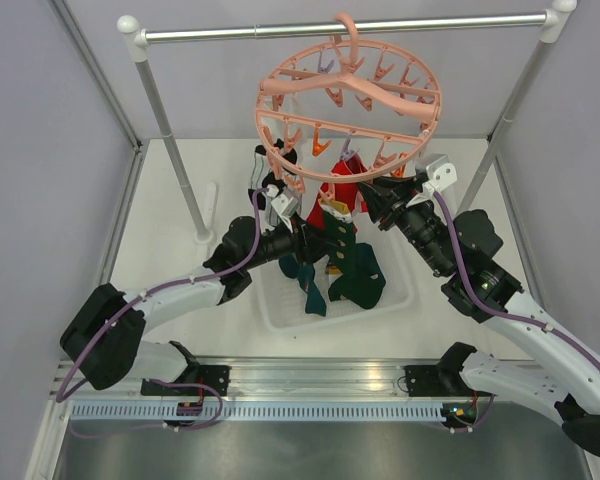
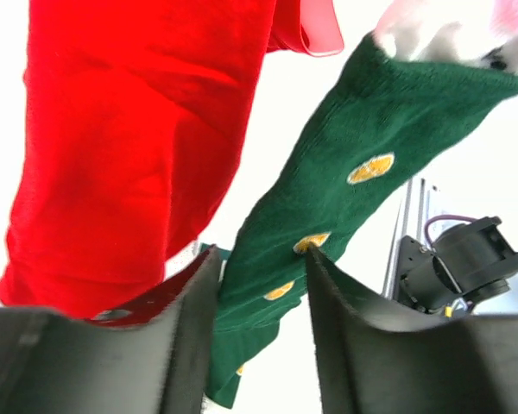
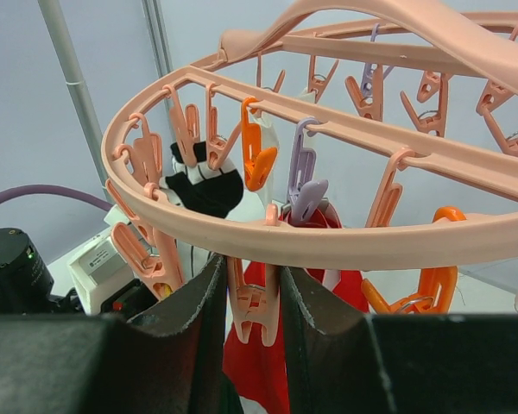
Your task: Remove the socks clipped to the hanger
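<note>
The pink ring hanger (image 1: pixel 350 95) hangs from the metal rail. A red sock (image 1: pixel 342 192) and a green sock with yellow dots (image 1: pixel 338 225) hang below it. My left gripper (image 1: pixel 318 238) is open, with the green sock (image 2: pixel 328 216) hanging between its fingers (image 2: pixel 198 328) and the red sock (image 2: pixel 129 147) on its left. My right gripper (image 1: pixel 377 196) is shut on a pink clip (image 3: pixel 257 306) that dangles under the hanger's ring (image 3: pixel 328 246). A black-and-white striped sock (image 3: pixel 205 185) is clipped at the far side. More dark green socks (image 1: pixel 358 278) lie in the tray.
A white perforated tray (image 1: pixel 280 312) sits on the table under the hanger. The silver rail (image 1: pixel 280 33) stands on two uprights (image 1: pixel 175 150) at left and right. Grey walls close in both sides. Empty orange and purple clips (image 3: pixel 300 168) hang round the ring.
</note>
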Controlling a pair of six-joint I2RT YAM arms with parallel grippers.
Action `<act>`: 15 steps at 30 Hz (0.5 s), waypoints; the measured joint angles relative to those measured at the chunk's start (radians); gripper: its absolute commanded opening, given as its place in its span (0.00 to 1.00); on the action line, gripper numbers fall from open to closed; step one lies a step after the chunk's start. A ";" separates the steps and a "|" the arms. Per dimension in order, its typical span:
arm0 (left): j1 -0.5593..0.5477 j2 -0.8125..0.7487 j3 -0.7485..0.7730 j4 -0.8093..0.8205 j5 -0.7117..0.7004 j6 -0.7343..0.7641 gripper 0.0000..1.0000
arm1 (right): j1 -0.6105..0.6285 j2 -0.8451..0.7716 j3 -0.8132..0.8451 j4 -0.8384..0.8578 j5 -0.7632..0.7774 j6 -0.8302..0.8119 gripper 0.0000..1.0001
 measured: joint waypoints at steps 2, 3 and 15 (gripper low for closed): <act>-0.003 0.001 -0.008 0.013 0.004 -0.016 0.38 | 0.000 0.000 0.000 0.000 0.000 0.000 0.11; -0.005 0.001 -0.012 0.020 0.008 -0.023 0.37 | 0.000 0.000 0.000 0.000 0.000 0.000 0.11; -0.042 0.001 -0.029 0.054 0.028 -0.069 0.07 | 0.000 0.001 0.000 0.000 0.000 0.001 0.12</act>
